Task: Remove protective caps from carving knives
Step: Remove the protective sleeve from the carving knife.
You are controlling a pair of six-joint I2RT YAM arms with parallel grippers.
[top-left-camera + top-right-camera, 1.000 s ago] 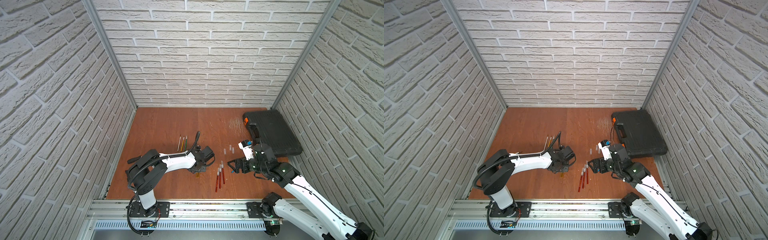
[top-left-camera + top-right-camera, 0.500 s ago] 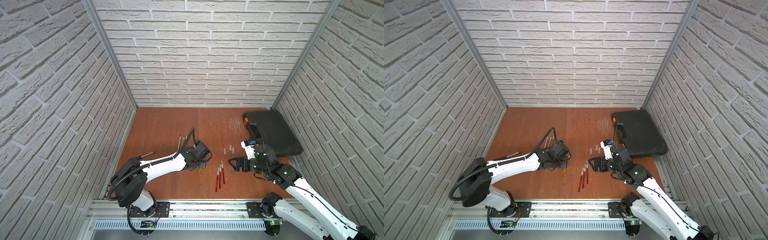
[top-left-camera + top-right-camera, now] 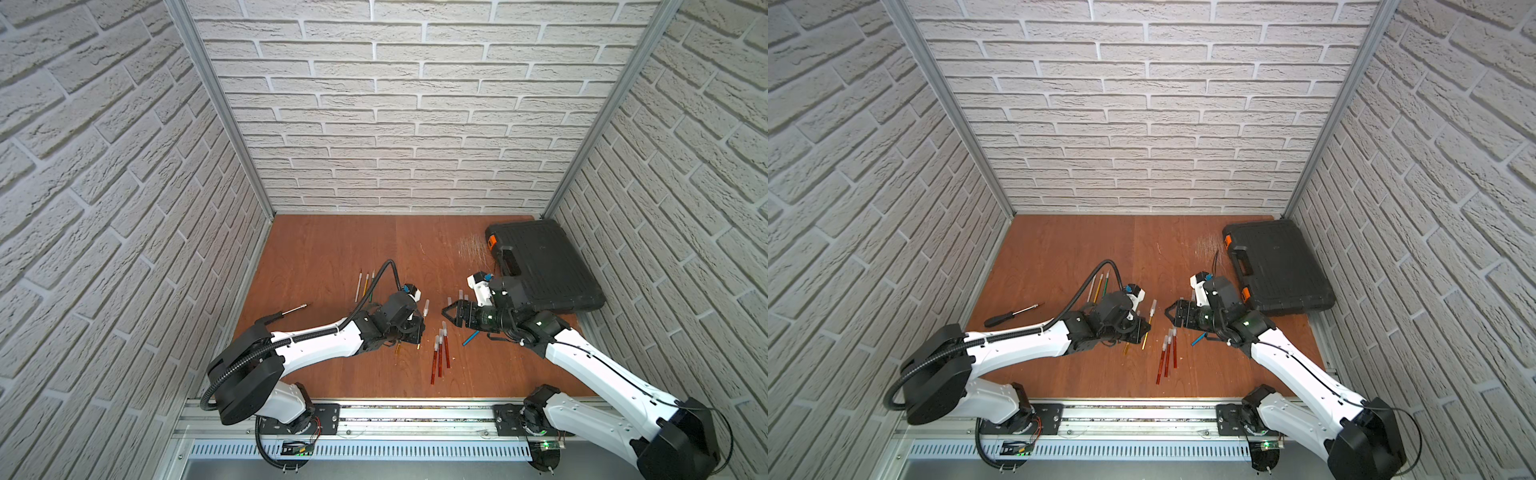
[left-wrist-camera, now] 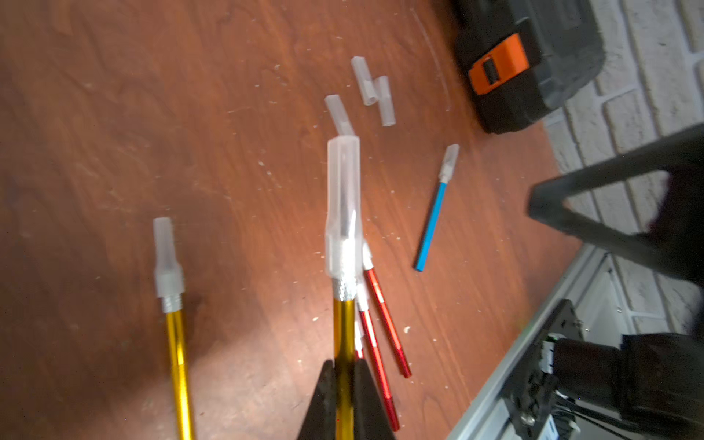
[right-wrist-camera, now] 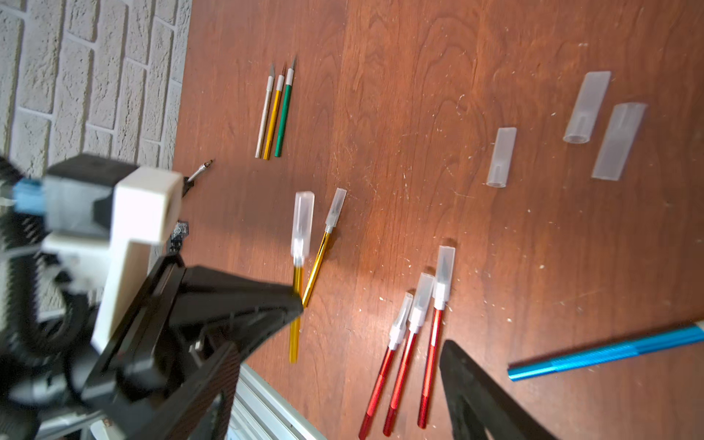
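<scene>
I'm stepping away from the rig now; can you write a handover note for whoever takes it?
Left claw: shut on a slim gold-handled carving knife, its translucent plastic cap on.
Right claw: open, empty, facing that cap.
Done: three bare knives, silver, gold and green, lie side by side; three loose caps lie on the wooden table.
To do: the held knife, another capped gold knife, three capped red knives, one capped blue knife.
</scene>
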